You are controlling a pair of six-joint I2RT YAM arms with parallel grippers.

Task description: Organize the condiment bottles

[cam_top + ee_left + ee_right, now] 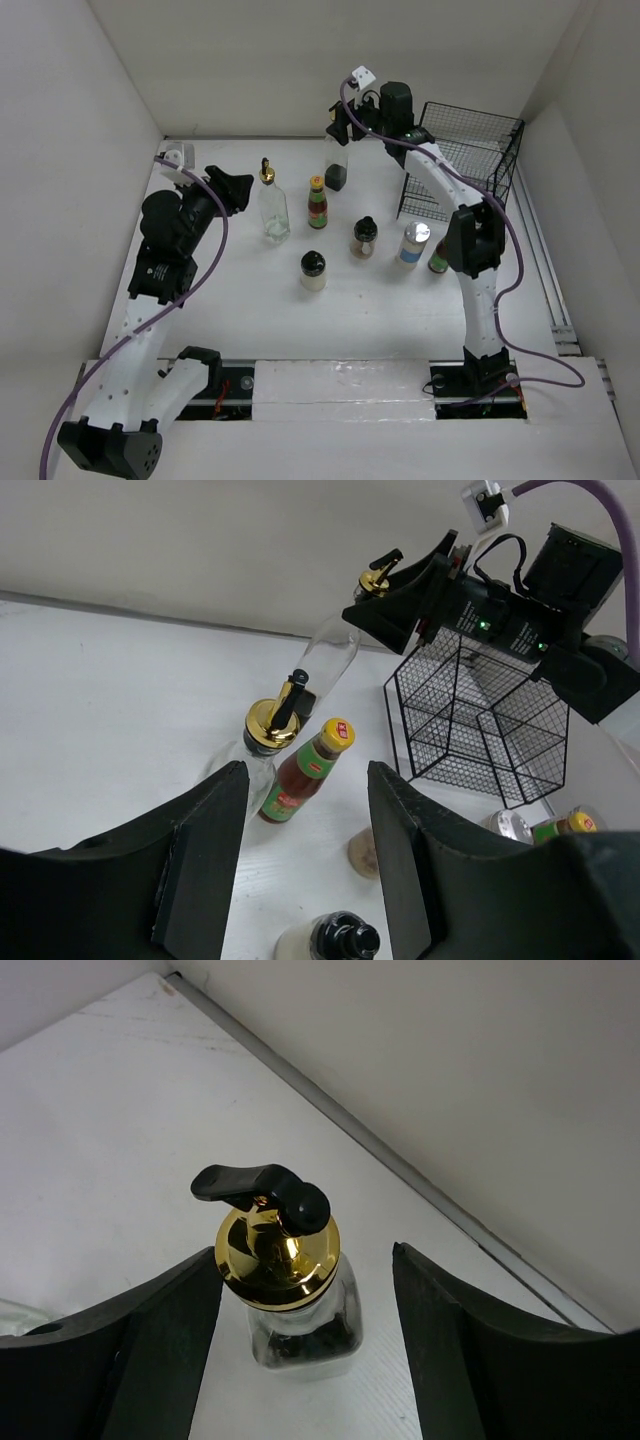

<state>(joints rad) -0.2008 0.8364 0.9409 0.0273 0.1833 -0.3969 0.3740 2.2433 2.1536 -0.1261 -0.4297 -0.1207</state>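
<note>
Spout bottle framed by spread right fingers

Right wrist view alone shows the fit: the right gripper (308, 1260) stands spread around the dark-liquid bottle (292, 1295), with bare table showing only right of its gold collar (no touch visible). The top view places that bottle upper centre, near the back wall, just left of the wire basket (465, 160). At frame left the left gripper (305, 768) is spread on nothing; its camera faces the clear spout bottle (268, 728) and the red sauce bottle (320, 752). Lower in the top view stand a black-capped jar (313, 272) of pale contents, a dark-capped jar (364, 238) and a pale-capped shaker (413, 244).
</note>
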